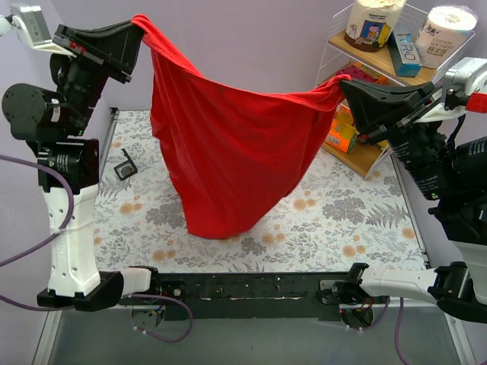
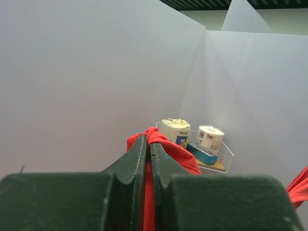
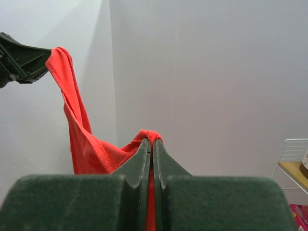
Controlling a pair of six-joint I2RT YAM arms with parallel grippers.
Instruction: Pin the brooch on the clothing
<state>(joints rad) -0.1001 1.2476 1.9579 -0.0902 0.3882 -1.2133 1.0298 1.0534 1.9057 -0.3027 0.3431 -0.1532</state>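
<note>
Aloft, the red clothing [image 1: 228, 152] hangs stretched between two robot arms, with the left jaws and right jaws each clamped tight on an upper corner. Its top edge runs left to right, sagging mid-span, and the body drapes downward to the floral desk [image 1: 342, 220].

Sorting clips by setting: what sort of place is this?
Likely a robot test booth, dressed a little like a home: plain walls, a floral table cover, a wire shelf of packaged goods.
</note>
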